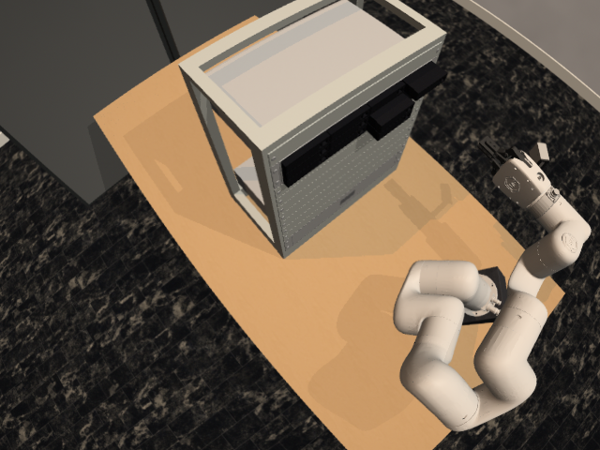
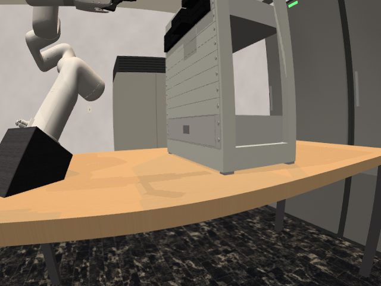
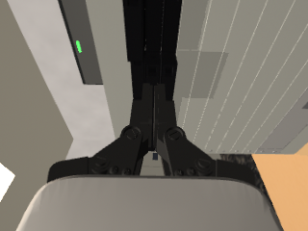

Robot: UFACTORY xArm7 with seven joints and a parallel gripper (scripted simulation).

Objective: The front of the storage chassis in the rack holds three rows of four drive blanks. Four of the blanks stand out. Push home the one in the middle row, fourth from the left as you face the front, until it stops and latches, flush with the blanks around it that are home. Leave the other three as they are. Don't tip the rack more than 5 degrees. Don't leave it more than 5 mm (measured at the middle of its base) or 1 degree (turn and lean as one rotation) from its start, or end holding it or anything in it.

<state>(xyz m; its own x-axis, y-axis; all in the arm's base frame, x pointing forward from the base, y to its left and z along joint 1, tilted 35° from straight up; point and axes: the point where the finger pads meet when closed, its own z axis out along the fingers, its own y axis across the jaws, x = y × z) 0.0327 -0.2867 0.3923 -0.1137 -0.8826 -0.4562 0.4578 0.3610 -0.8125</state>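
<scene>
The pale rack [image 1: 315, 116] stands on the wooden table, its front facing the arm. A band of black drive blanks [image 1: 358, 123] runs along the top of the front. One blank at the far right end [image 1: 425, 79] stands out, as does another just left of it [image 1: 390, 116] and one at the left end [image 1: 305, 159]; I cannot tell their rows. My gripper [image 1: 487, 145] is shut and empty, in the air to the right of the rack front, apart from the blanks. In the wrist view the shut fingers point at the black blanks [image 3: 153, 34] some way ahead.
Pale perforated panels [image 1: 338, 184] fill the rack front below the blanks. The arm's black base [image 2: 30, 159] sits at the table's near right end. Grey cabinets [image 1: 72, 72] stand behind the table. One cabinet shows a green light [image 3: 78, 46].
</scene>
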